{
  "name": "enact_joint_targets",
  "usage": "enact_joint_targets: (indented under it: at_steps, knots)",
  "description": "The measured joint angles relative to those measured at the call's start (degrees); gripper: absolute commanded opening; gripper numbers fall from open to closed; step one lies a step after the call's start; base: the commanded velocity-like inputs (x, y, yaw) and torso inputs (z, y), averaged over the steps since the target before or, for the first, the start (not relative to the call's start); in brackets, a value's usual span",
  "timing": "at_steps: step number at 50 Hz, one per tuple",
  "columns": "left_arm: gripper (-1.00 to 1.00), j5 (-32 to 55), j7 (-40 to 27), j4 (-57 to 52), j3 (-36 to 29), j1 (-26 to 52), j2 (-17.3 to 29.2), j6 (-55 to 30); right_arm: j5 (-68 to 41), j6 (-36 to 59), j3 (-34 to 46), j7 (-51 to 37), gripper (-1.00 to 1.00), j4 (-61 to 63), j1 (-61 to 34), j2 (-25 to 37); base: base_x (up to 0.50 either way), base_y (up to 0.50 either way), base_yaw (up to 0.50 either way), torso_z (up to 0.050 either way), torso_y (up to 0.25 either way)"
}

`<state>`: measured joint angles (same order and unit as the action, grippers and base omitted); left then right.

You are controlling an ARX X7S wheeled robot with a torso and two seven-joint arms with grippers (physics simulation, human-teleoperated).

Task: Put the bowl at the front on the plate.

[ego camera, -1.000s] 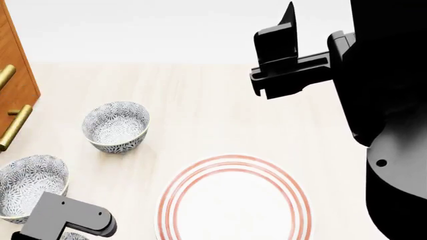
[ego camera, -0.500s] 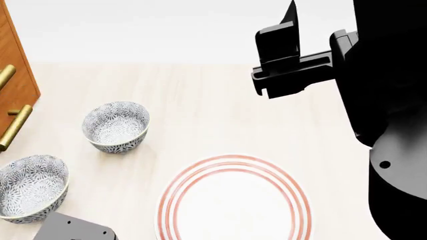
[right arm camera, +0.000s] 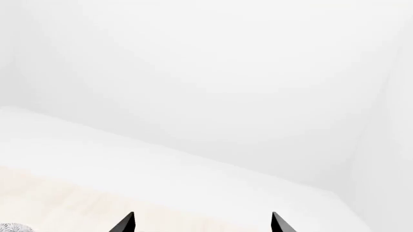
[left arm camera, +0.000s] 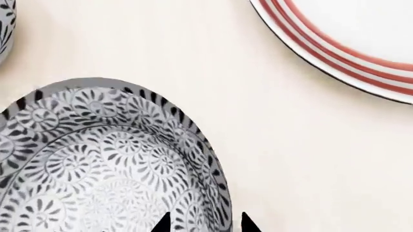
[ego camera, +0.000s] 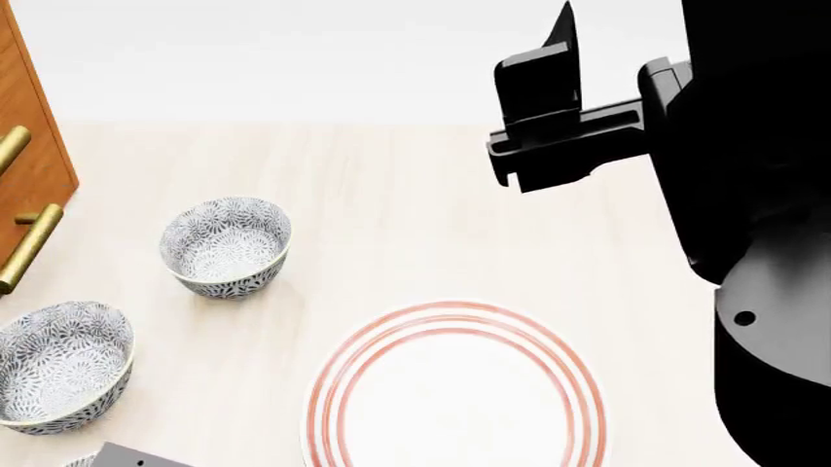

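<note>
The bowl point(left arm camera: 96, 164) at the front, white with a dense grey-blue flower pattern, fills much of the left wrist view. Only a sliver of it point(ego camera: 78, 459) shows at the bottom edge of the head view. My left gripper point(left arm camera: 204, 223) is open and straddles its rim, one fingertip point(left arm camera: 161, 223) over the inside and the other point(left arm camera: 248, 223) outside. The plate point(ego camera: 454, 389), white with red rings, lies to the bowl's right with bare table between them. My right gripper point(right arm camera: 202, 224) is open and empty. It hangs high over the table's back right point(ego camera: 539, 92).
Two more patterned bowls stand on the pale table, one point(ego camera: 226, 245) further back and one point(ego camera: 58, 365) just behind the front bowl. A wooden cabinet point(ego camera: 33, 165) with brass handles point(ego camera: 29, 248) borders the left. My dark right arm point(ego camera: 766, 224) fills the right side.
The grey part of my left arm has dropped almost out of the head view's bottom edge, uncovering the middle bowl. The right arm has barely moved.
</note>
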<state>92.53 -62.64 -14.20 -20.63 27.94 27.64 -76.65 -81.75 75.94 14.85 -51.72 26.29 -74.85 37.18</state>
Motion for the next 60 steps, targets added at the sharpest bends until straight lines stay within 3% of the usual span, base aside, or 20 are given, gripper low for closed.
enact_joint_targets:
  at_steps: [18,41,60]
  knots:
    - [-1.00,-6.5,6.2,-1.5,-1.0,0.2,0.9,1.7,0.0,-0.8,0.7,0.2,1.00,0.3,0.3,0.5,0.00,0.00,0.00,-0.001,0.000]
    - [-1.00,-17.9,16.7,-7.8,-2.2,-0.2,3.1,10.9,0.1,-1.8,1.4,0.8,1.00,0.8,0.4,1.3,0.00,0.00,0.00,0.000,0.000]
    - [-1.00,-20.8,18.3,-12.1,-2.6,3.8,4.1,13.4,0.6,-3.0,2.0,1.5,1.00,1.2,1.1,1.8,0.00,0.00,0.00,0.000,0.000]
